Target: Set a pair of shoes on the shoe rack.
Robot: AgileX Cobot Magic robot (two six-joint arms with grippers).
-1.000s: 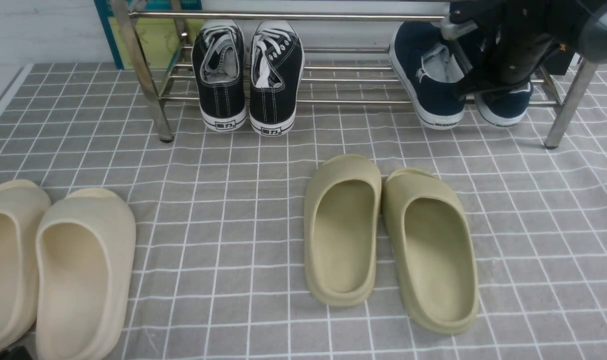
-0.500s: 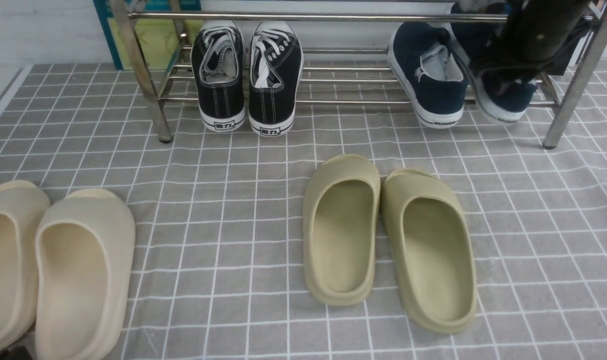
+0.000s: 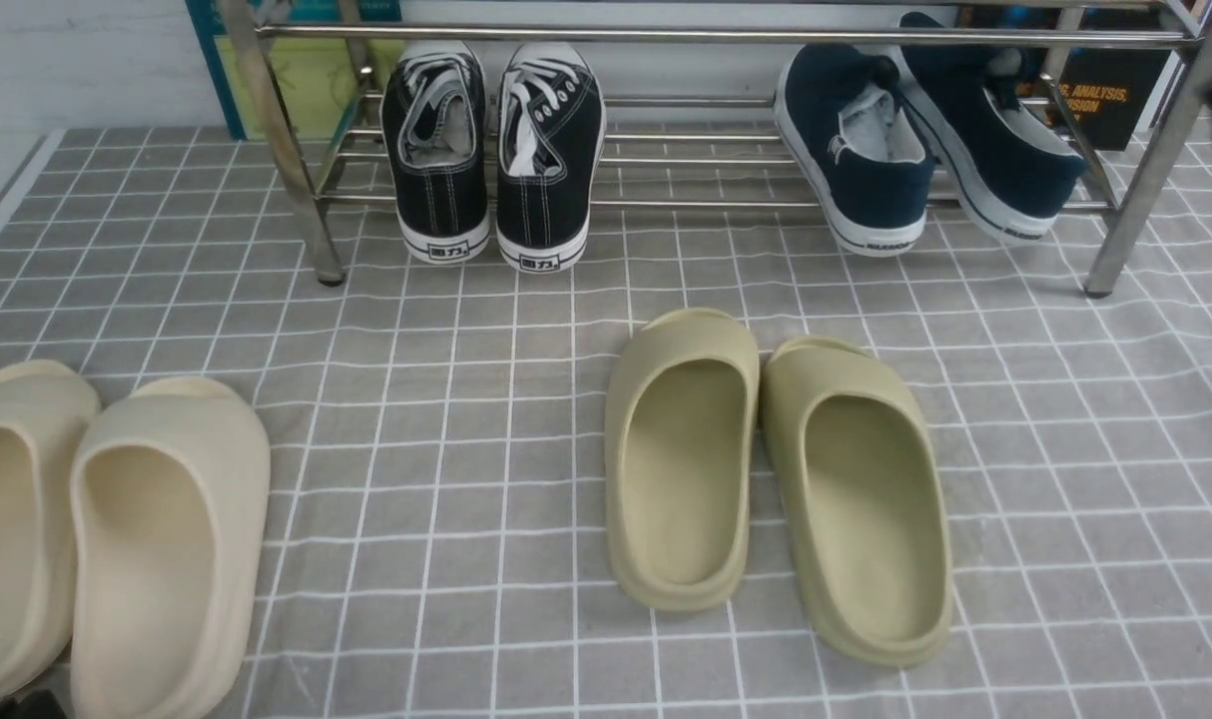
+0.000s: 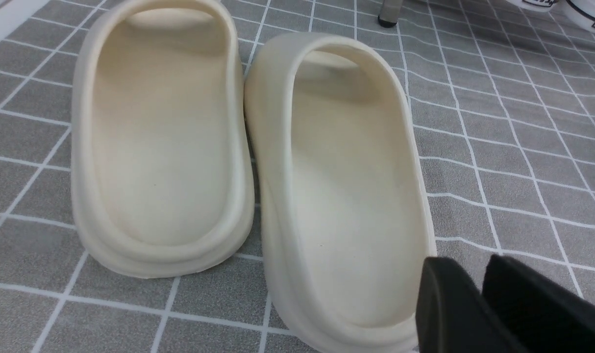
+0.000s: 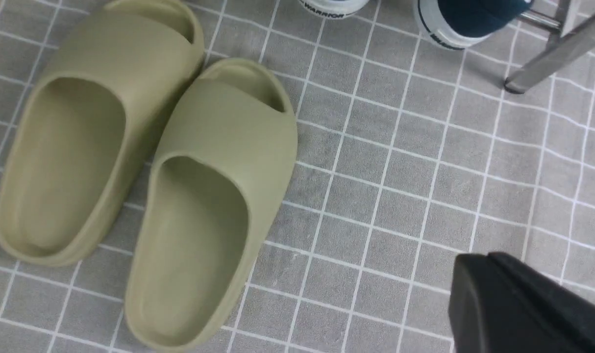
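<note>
The right gripper (image 5: 479, 267) is closed and empty, I think because the blue shoes (image 3: 866, 170) already lie tilted on the rack (image 3: 666, 34), far ahead of its fingers. The left gripper (image 4: 470, 264), fingers slightly apart, holds nothing.

Two olive slides (image 5: 219, 196) lie touching, side by side, on the grey checked cloth (image 5: 400, 171). Farther off, white-soled navy shoes (image 5: 469, 19) show their heels beside the shoe rack (image 5: 547, 59) leg. The right tool (image 5: 513, 304) is closed.

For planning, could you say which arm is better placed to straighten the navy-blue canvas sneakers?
Probably right: the sneakers sit rightmost on the silver-tube rack; the left gripper hangs over cream foam slides.
</note>
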